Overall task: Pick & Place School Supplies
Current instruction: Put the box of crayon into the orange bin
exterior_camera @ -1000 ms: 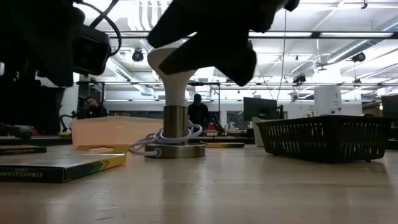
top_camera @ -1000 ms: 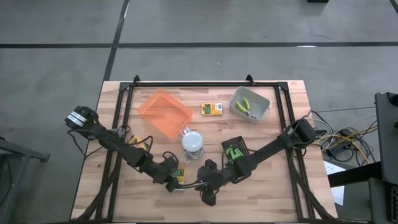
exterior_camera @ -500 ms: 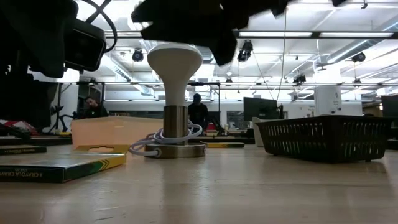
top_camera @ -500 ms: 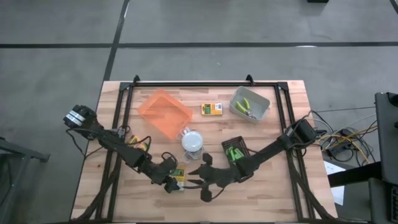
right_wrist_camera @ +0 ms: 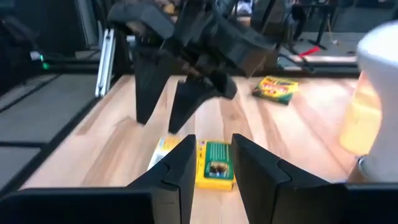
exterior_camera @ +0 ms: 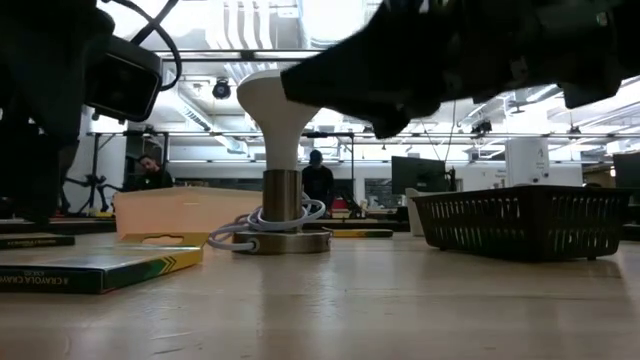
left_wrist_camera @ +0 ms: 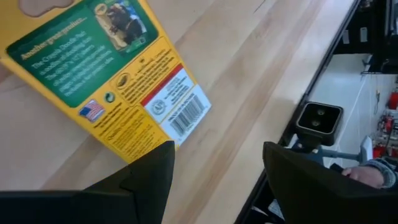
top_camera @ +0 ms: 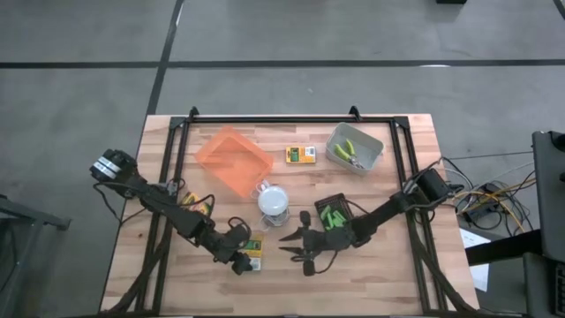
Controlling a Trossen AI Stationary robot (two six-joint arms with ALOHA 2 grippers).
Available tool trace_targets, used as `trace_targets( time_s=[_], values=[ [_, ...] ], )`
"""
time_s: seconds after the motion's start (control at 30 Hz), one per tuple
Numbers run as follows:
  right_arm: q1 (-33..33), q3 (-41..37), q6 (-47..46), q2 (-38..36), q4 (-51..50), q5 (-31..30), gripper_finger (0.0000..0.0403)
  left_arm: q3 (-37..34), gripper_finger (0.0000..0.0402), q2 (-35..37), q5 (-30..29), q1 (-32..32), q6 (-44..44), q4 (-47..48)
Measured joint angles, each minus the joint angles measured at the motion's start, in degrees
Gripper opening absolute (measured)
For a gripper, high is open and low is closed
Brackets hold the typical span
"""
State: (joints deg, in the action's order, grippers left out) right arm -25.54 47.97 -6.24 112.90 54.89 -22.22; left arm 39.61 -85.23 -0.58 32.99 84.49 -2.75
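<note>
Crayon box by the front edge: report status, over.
Left gripper open, poised over the crayon box. Right gripper empty, off the table beside it. Box flat on table, ungripped. Nothing in the way.

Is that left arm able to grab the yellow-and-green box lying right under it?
Probably yes. The left gripper hangs open just beside the crayon box, which lies flat on bare wood with nothing on top. The right gripper is close by but empty, off to the side, so the way looks free.

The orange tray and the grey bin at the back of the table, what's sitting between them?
A yellow-and-green crayon box lies flat on the wood between the orange tray and the grey bin, touching neither. The high view shows it.
</note>
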Motion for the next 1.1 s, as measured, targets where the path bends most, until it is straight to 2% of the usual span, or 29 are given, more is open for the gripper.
trace_targets(
  time_s=[0.13,0.4,0.47,0.57,0.63,0.77,0.93,1.1],
  values=[
    [0.1,1.6,0.1,2.5,0.6,0.2,0.0097,-0.3,0.025,0.0,0.0,0.0,0.2,0.5],
    [-0.2,13.4,0.8,13.3,0.3,-0.6,0.0094,-0.3,0.025,0.1,-0.1,0.4,1.1,0.4],
    [-0.8,15.8,0.9,14.4,0.8,-4.2,0.0092,-0.3,0.025,0.1,-0.1,0.7,1.1,0.4],
    [-2.2,17.9,2.2,15.2,0.4,-15.0,0.0087,-0.3,0.025,0.2,-0.1,1.2,1.1,0.4],
    [-3.1,18.8,2.9,15.2,-0.6,-19.1,0.0083,-0.3,0.025,0.2,-0.1,1.4,1.2,0.4],
    [-5.3,19.9,-2.1,15.2,-4.2,-20.2,0.0077,-0.4,0.025,0.2,-0.1,1.5,1.2,0.9],
    [-9.0,20.1,-5.6,15.2,-5.2,-27.7,0.007,-0.4,0.025,0.2,-0.1,1.5,1.1,1.9],
    [-9.4,20.0,-5.8,15.6,-7.1,-25.0,0.0072,-0.6,0.025,0.2,-0.1,1.5,0.2,3.0]
  ],
)
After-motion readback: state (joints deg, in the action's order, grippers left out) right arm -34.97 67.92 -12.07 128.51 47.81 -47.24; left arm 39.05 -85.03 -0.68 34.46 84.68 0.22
